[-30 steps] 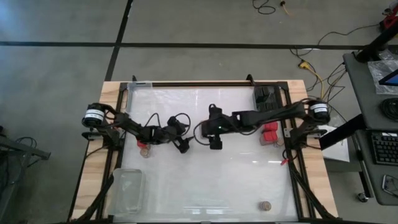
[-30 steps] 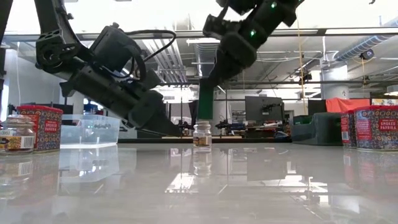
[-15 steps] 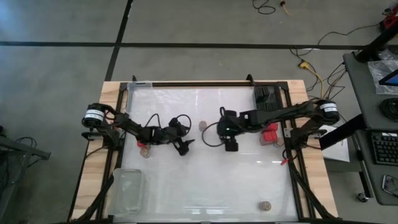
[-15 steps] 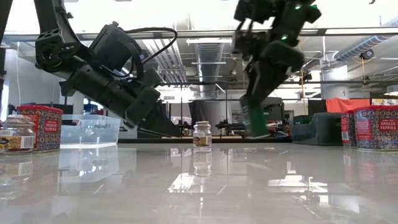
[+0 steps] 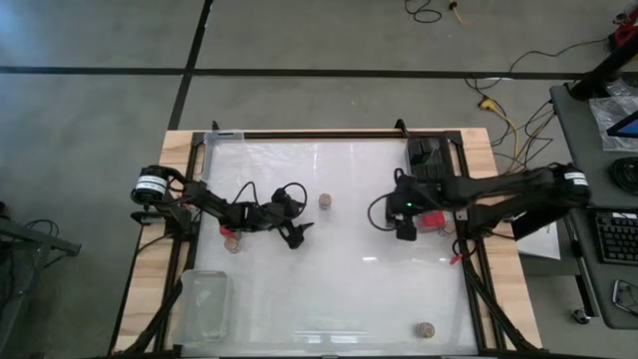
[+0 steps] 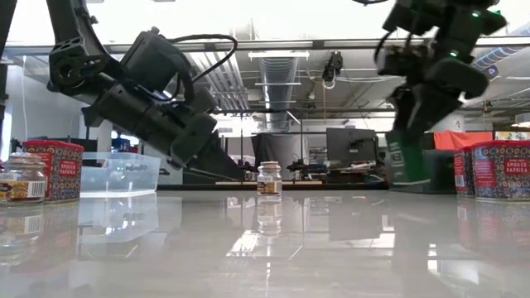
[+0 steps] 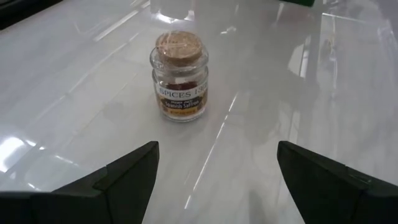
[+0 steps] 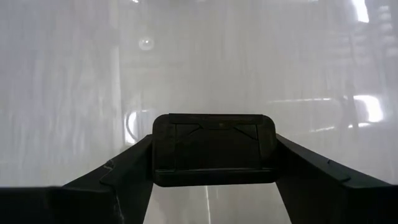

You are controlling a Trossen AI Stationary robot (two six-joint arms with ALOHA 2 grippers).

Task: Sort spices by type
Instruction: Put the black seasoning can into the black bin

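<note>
Black spice box (image 8: 214, 149) in right pincer (image 5: 406, 223), carried rightward toward red tins (image 5: 433, 216)

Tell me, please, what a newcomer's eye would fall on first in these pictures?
Probably the right gripper, raised above the table's right side beside the red tins, clamping a dark boxy spice container between its fingers. Next, the small cork-topped saffron jar standing alone near the table's middle, with the left gripper open and pointed at it, not touching.
</note>
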